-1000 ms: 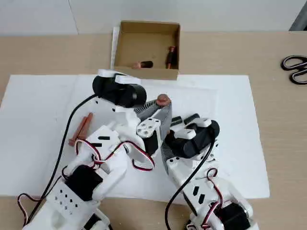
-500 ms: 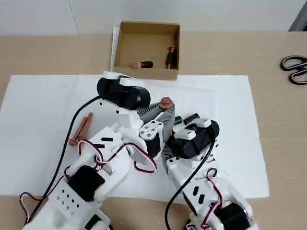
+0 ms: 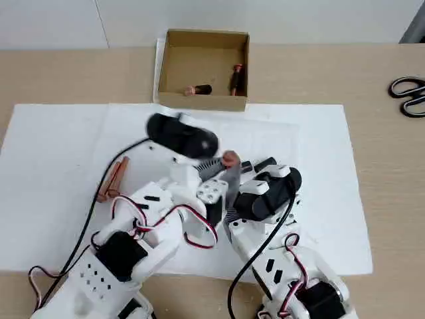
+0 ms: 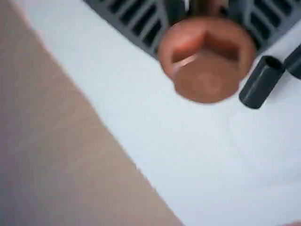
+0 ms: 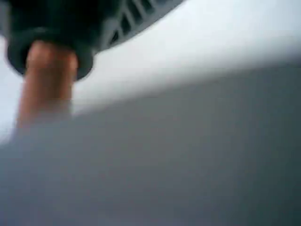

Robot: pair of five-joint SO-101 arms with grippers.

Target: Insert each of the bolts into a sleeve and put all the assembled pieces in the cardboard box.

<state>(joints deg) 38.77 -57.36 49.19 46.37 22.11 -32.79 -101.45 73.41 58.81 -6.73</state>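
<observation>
My left gripper [image 3: 226, 167] is shut on a copper bolt [image 3: 230, 158], whose hex head [image 4: 207, 61] sits between the grey fingers [image 4: 136, 21]. Close beside it on the near side is my right gripper [image 3: 229, 199]. In the right wrist view it [image 5: 49, 40] holds a black sleeve [image 5: 28, 44] with the bolt's copper shaft [image 5: 47, 82] sticking out of it. The cardboard box [image 3: 206, 103] at the back holds two assembled pieces [image 3: 198, 90] [image 3: 236, 80]. Loose black sleeves [image 3: 260, 165] [image 4: 261, 82] lie on the paper beside the grippers.
Loose copper bolts [image 3: 111, 179] lie on the white paper sheet [image 3: 53, 146], left of the left arm. Scissors [image 3: 410, 95] rest on the wooden table at the far right edge. Cables trail from both arm bases at the front.
The left arm has swung right and toward the near side, carrying the bolt down to the right gripper. The right arm has barely moved.
</observation>
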